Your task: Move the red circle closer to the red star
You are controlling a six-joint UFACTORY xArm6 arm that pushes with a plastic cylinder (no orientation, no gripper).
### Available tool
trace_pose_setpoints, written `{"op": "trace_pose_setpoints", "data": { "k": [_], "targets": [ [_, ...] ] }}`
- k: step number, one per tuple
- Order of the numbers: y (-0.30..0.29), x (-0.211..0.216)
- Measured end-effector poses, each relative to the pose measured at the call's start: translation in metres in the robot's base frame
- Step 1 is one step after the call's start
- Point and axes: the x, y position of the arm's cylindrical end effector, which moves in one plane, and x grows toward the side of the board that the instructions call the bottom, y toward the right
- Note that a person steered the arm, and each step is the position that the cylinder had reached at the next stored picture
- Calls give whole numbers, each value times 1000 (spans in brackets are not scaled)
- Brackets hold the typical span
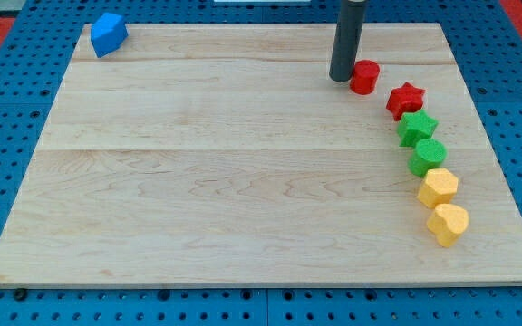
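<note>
My tip (341, 79) stood at the far right of the wooden board (198, 181), touching the left side of the red circle (364, 77). The red star (405, 99) lay just right and nearer. The rod carried no pincer, so no jaw state applied.

The scene is evenly and brightly lit from above. Only short, soft shadows are cast beneath the blocks. No glare is seen; focus is held sharp throughout.
</note>
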Motion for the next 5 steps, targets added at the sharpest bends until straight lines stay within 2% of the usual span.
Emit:
{"op": "trace_pose_setpoints", "data": {
  "k": [5],
  "targets": [
    [11,10]
  ]
}}
